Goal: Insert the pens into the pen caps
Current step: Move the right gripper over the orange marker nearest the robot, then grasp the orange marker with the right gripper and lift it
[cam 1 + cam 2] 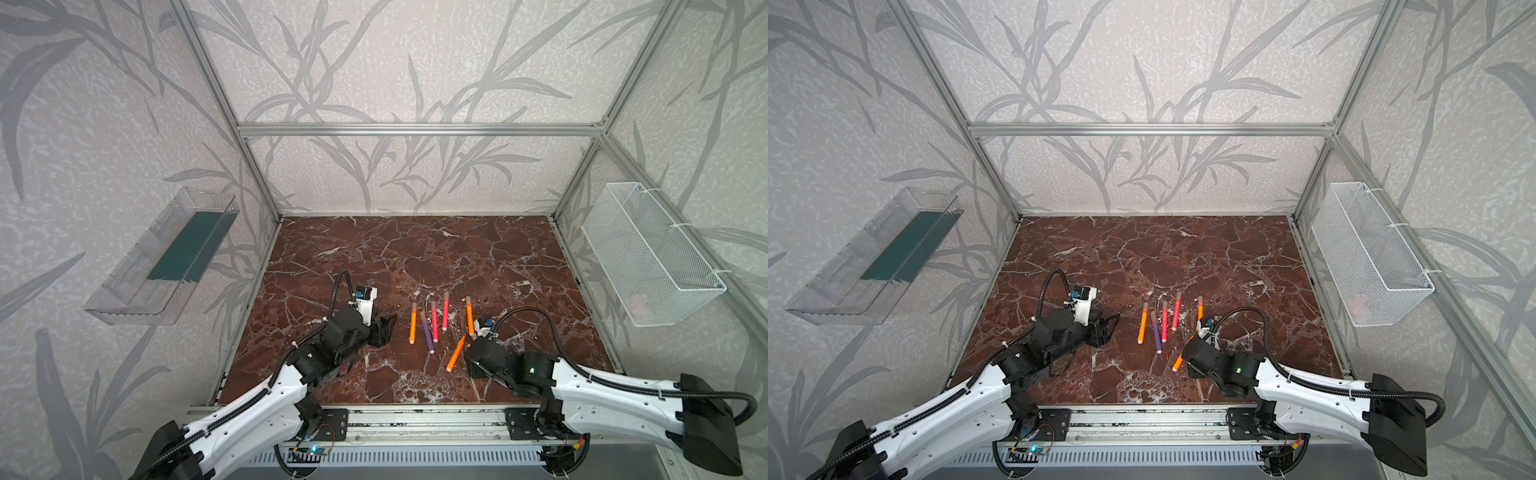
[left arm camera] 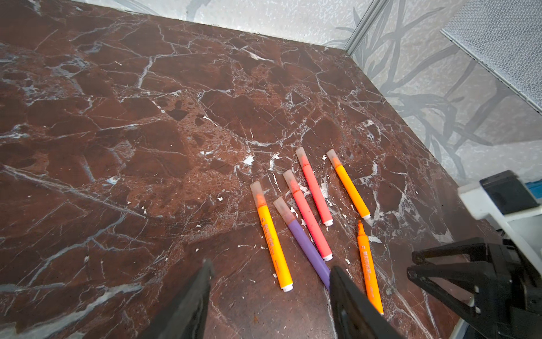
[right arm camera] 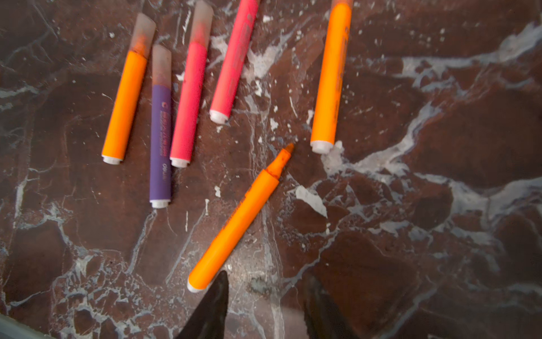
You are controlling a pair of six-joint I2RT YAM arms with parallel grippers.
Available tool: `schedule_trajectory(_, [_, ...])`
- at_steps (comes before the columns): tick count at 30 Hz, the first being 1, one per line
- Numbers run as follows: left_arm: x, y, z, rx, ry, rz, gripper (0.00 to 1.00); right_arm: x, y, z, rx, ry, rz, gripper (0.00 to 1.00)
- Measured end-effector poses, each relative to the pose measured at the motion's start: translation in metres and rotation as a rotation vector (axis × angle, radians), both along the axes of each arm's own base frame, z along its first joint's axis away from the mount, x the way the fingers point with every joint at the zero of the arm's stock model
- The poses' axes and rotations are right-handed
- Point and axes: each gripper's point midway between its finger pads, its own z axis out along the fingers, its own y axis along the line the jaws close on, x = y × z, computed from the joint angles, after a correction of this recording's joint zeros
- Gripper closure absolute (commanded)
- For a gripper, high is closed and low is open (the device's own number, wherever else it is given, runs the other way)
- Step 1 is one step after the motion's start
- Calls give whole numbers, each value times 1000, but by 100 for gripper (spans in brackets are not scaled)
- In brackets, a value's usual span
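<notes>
Your left fingers (image 2: 193, 293) and right fingers (image 3: 214, 305) both stand spread, holding nothing. The uncapped orange pen (image 3: 236, 230) lies slanted toward the tabletop's (image 1: 415, 257) front edge, right of centre, just beside the right fingers. Pinch it mid-barrel, leaving the tip free for capping.

The bench (image 1: 415, 257) is reddish-brown marble veined in white. The pens (image 3: 187, 97) are orange, pink-red and purple with white ends; the pen caps (image 3: 202, 20) are frosted pale peach. The walls (image 1: 374, 62) show grey leaves on off-white.
</notes>
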Motion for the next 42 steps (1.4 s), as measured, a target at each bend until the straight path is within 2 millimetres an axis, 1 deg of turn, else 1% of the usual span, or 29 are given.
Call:
schedule_trajectory(3, [0,0,0,-2,0,0,34,-5,1,-12,-5,37,12,55])
schedule_trajectory(11, [-1,0,0,-7,4,2,34,-6,22,-26,28,78,40,51])
schedule_trajectory(12, [-1,0,0,-7,4,2,34,-4,24,-26,32,75,40,50])
schedule_trajectory(17, [-1,0,0,-8,4,2,34,4,32,-24,36,54,25,41])
schedule_trajectory(20, [-1,0,1,-9,1,2,35,11,31,-22,24,28,-6,39])
schedule_trajectory(24, [-1,0,1,-8,1,2,34,17,28,-25,-7,4,-31,36])
schedule_trajectory(29, [-1,0,1,-8,1,3,34,25,35,-25,-21,-11,-43,32])
schedule_trajectory(32, [-1,0,1,-8,1,3,34,30,40,-25,-23,-20,-48,28])
schedule_trajectory(39, [-1,0,1,-8,1,2,34,37,45,-26,-48,-32,-64,29])
schedule_trajectory(41, [-1,0,1,-9,1,2,34,38,44,-26,-56,-34,-69,31])
schedule_trajectory(42, [-1,0,1,-9,0,3,34,38,43,-27,-59,-34,-72,34])
